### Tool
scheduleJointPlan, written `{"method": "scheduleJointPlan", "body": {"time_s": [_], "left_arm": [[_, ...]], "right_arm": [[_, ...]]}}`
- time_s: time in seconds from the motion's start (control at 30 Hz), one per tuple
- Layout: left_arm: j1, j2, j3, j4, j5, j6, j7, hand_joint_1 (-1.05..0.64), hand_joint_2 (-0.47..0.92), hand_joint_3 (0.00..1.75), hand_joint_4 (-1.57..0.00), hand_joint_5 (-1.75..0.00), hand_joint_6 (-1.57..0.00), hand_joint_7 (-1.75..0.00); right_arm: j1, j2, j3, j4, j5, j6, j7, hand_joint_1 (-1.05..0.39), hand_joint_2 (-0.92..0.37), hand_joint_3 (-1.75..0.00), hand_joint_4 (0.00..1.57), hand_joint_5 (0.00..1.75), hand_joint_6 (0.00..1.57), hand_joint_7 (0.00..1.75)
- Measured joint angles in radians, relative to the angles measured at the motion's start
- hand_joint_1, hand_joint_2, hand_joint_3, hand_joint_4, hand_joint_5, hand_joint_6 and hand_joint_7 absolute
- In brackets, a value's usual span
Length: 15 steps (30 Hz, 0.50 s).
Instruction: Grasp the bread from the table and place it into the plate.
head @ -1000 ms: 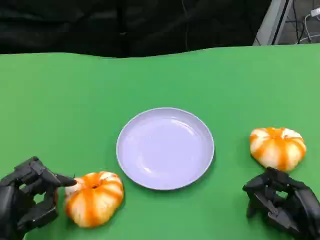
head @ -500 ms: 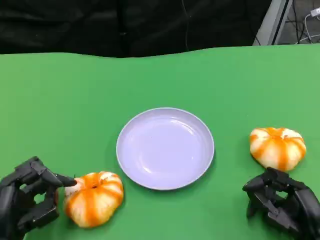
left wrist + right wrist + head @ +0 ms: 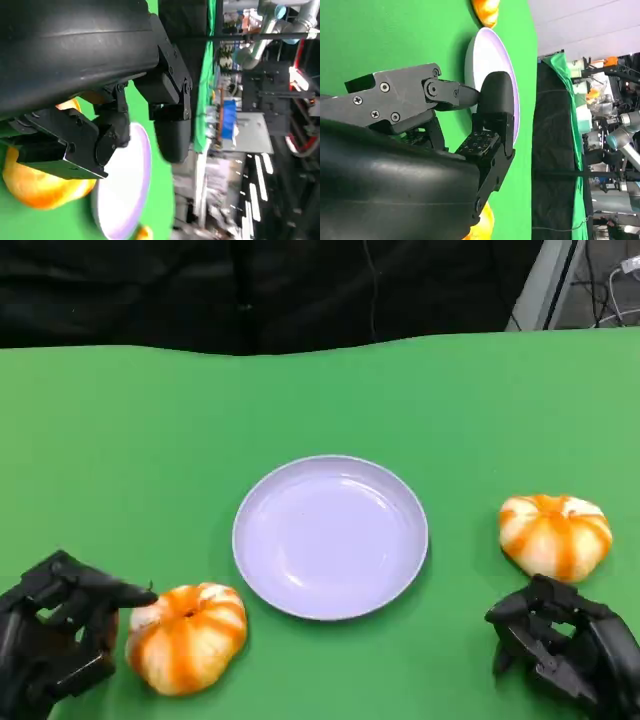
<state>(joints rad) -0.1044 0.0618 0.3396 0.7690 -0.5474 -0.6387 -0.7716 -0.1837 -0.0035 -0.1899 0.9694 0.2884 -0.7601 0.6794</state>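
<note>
A round pale lilac plate sits at the middle of the green-covered desk, with nothing in it. At about 7 o'clock from the plate, close to its rim but apart from it, lies a round pumpkin-shaped bread roll with orange and white stripes, resting on the desk. A second striped orange-and-white bread roll lies at 3 o'clock from the plate, well apart from it. The black left hand sits at 9 o'clock from the near roll, just beside it; its fingers are spread apart and hold nothing, with one fingertip reaching over toward the roll's upper edge, though whether it touches cannot be told from the head view. In the left wrist view the same hand shows its fingers parted, with the orange roll beside them and the lilac plate beyond. The black right hand rests at 6 o'clock from the far roll, near it but apart, its fingers loosely curved with gaps between them and nothing held. The right wrist view shows that hand with fingertips together, pointing toward the plate, with a bit of orange roll past the plate's edge.
</note>
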Motion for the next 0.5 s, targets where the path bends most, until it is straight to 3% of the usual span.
{"method": "scheduleJointPlan", "body": {"time_s": [0.07,0.13,0.27,0.5], "left_arm": [[0.002,-0.001,0.011,-0.001,-0.011,0.011,-0.025,-0.27,0.87,0.15,-0.79,-0.01,-0.73,-0.01],[0.002,-0.001,0.022,0.000,-0.025,0.020,-0.051,-0.29,0.91,0.08,-0.76,0.00,-0.71,0.00],[0.001,-0.002,0.045,0.004,-0.047,0.026,-0.101,-0.49,0.92,0.14,-0.56,0.00,-0.51,0.00],[-0.001,-0.002,0.066,0.038,-0.050,0.017,-0.164,-0.64,0.92,0.23,-0.44,0.00,-0.37,0.00]], "right_arm": [[0.000,0.000,0.000,0.000,0.000,0.000,0.000,-0.25,-0.92,-0.39,0.68,1.75,0.81,1.07],[0.000,0.000,0.000,0.000,0.000,0.000,0.001,-0.25,-0.92,-0.39,0.68,1.75,0.81,1.07],[0.000,0.000,0.000,0.000,0.000,0.000,0.001,-0.24,-0.92,-0.39,0.68,1.75,0.82,1.07],[0.000,0.000,0.000,0.000,0.000,0.000,0.001,-0.26,-0.92,-0.39,0.69,1.75,0.81,1.06]]}}
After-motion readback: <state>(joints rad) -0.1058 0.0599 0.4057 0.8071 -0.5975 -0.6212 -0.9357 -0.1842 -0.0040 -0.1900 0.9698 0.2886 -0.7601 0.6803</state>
